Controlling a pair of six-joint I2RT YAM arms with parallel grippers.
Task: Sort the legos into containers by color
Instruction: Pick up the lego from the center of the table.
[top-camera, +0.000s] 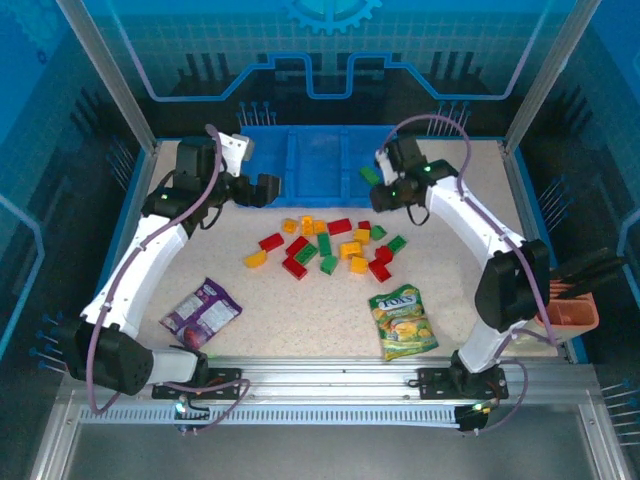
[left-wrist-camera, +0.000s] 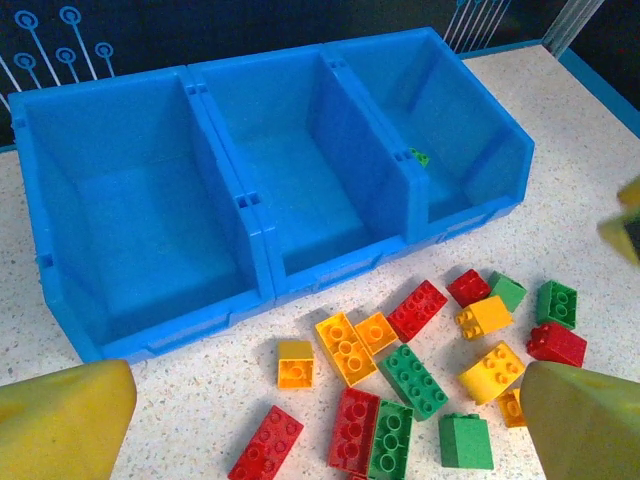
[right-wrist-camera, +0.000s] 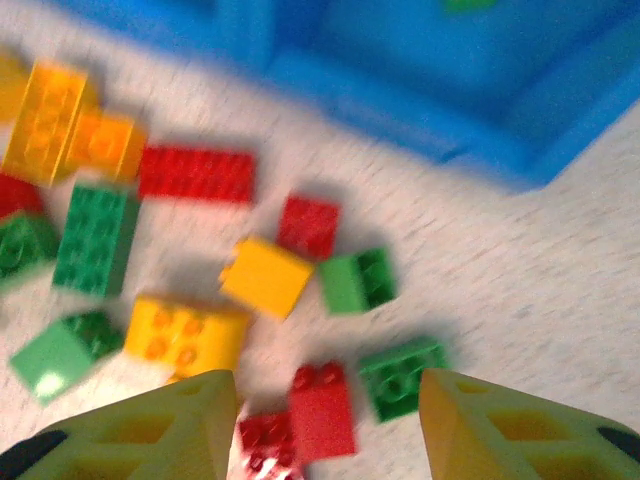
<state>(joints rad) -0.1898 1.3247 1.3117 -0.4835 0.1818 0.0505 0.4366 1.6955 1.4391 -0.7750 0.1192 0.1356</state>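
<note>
Both tools are released and hold nothing. The left tool (top-camera: 264, 188) hangs just before the blue tray (top-camera: 320, 165), and the right tool (right-wrist-camera: 325, 392) hangs over the legos (top-camera: 330, 245), which lie scattered on the worktop (top-camera: 450, 270) before the tray. One green lego (left-wrist-camera: 420, 157) lies in the tray's right compartment.

The speckled beige bench (top-camera: 300, 310) carries a blue tray (top-camera: 292, 160) of 3 compartments at upper centre. Red, yellow-orange and green legos (top-camera: 325, 247) lie scattered just below it, with a purple snack packet (top-camera: 200, 312) at lower left and a green-yellow snack bag (top-camera: 402, 322) right of lower centre.
</note>
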